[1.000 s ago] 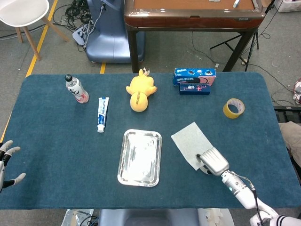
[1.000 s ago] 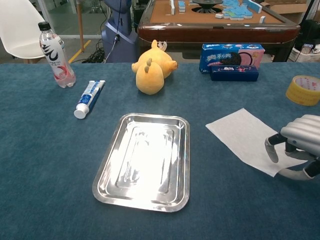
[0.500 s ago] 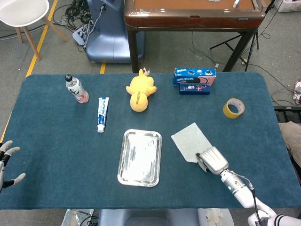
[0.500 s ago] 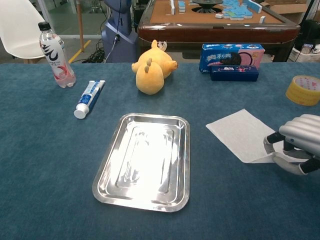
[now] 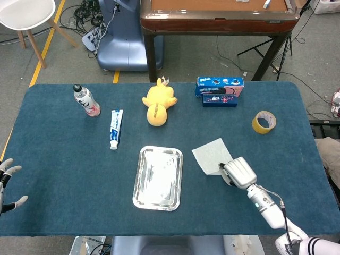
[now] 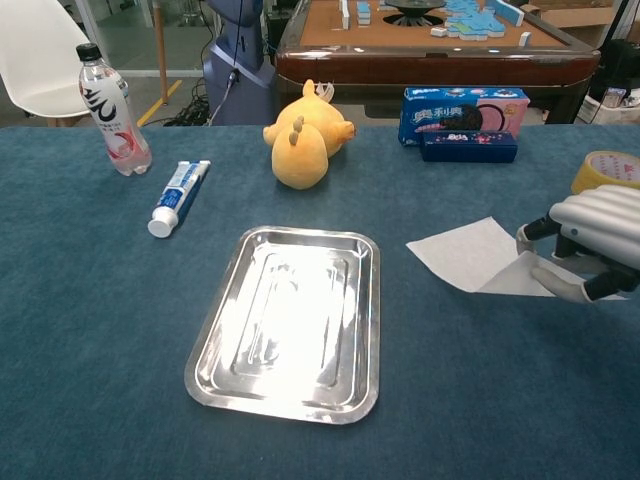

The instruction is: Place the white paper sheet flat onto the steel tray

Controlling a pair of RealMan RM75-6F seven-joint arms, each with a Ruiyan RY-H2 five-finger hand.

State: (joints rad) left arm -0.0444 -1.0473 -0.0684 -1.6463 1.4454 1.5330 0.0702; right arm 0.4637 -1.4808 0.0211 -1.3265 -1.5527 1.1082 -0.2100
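Observation:
The white paper sheet (image 5: 211, 154) (image 6: 463, 254) lies right of the steel tray (image 5: 157, 177) (image 6: 293, 321), its near right corner lifted off the cloth. My right hand (image 5: 239, 172) (image 6: 587, 243) pinches that corner between thumb and fingers. The far part of the sheet still rests on the table. The tray is bare. My left hand (image 5: 5, 186) hangs at the table's left edge with fingers spread, holding nothing; the chest view does not show it.
A yellow plush duck (image 5: 158, 101) (image 6: 304, 135), a toothpaste tube (image 5: 115, 128) (image 6: 177, 195) and a water bottle (image 5: 86, 100) (image 6: 109, 109) stand behind the tray. A blue snack box (image 5: 219, 90) (image 6: 463, 120) and a tape roll (image 5: 263, 121) (image 6: 606, 178) are at the back right.
My right hand closed on the sheet's near corner and raised it, moving up and slightly back. The sheet's near edge has come off the table. The left hand stayed put.

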